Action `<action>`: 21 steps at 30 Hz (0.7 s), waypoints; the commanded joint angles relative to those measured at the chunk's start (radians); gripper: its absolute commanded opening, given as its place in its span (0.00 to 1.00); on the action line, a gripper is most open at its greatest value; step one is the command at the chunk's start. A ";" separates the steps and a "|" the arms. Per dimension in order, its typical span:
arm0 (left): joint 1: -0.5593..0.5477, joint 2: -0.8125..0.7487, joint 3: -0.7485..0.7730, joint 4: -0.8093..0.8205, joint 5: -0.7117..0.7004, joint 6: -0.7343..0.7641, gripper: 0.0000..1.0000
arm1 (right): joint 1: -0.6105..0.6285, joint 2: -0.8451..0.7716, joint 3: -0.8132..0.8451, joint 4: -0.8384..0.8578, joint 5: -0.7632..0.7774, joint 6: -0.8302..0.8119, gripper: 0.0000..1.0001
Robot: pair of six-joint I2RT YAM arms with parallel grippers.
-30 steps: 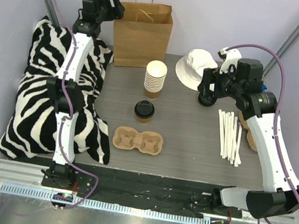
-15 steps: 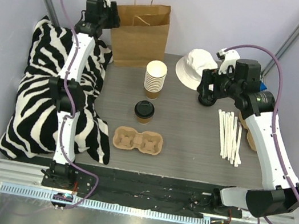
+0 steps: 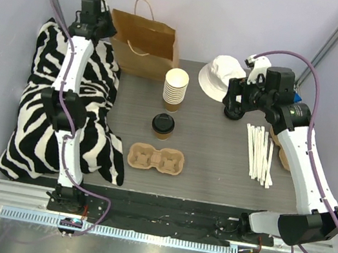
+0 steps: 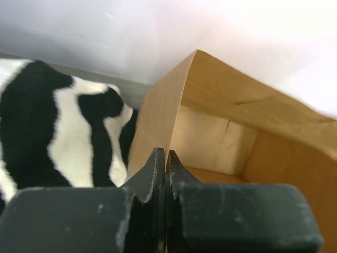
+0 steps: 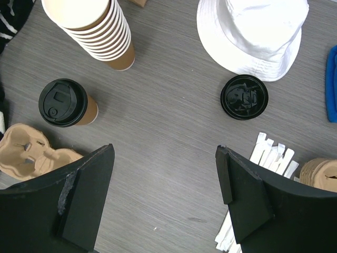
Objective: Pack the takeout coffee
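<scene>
The takeout coffee (image 3: 162, 125) (image 5: 66, 103), a small brown cup with a black lid, stands upright mid-table. At the back left a brown paper bag (image 3: 145, 47) (image 4: 221, 105) leans to the left with its mouth open. My left gripper (image 3: 100, 21) (image 4: 165, 155) is shut on the bag's left top edge, and the paper is pinched between the fingers. My right gripper (image 3: 233, 102) (image 5: 165, 153) hovers open over bare table right of the coffee, holding nothing.
A tall stack of lidless cups (image 3: 175, 88) stands behind the coffee and a pulp cup carrier (image 3: 156, 159) lies in front. A white hat (image 3: 223, 77), a loose black lid (image 5: 244, 97) and white stir sticks (image 3: 259, 154) sit right. A zebra cloth (image 3: 41, 110) covers the left.
My left gripper moved left and closed on the bag's edge, bringing the bag's top leftward so it leans and opens. The right arm has not moved.
</scene>
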 commanded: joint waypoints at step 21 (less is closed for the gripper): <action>-0.050 -0.385 0.012 0.522 0.236 -0.278 0.00 | -0.038 -0.156 0.126 0.092 0.271 0.040 0.87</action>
